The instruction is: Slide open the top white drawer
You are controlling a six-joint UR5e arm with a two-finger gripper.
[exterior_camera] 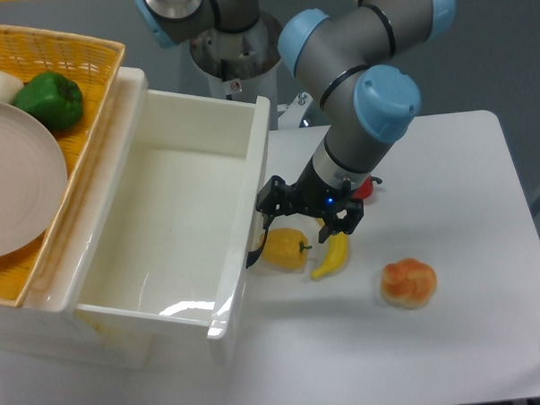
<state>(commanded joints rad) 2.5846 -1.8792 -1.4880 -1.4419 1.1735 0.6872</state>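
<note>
The top white drawer stands pulled far out of the cabinet, and its smooth white inside shows with nothing in it. Its black curved handle sits on the front face, which points right. My gripper hangs just right of the drawer front, a little above the handle. The jaws are spread wide. The left finger is close against the drawer front, and the right finger is over the toy fruit. Nothing is between them.
A yellow wicker basket on the cabinet top holds a pink plate and a green pepper. On the table lie a yellow fruit, a banana, an orange pastry and a red item behind the gripper.
</note>
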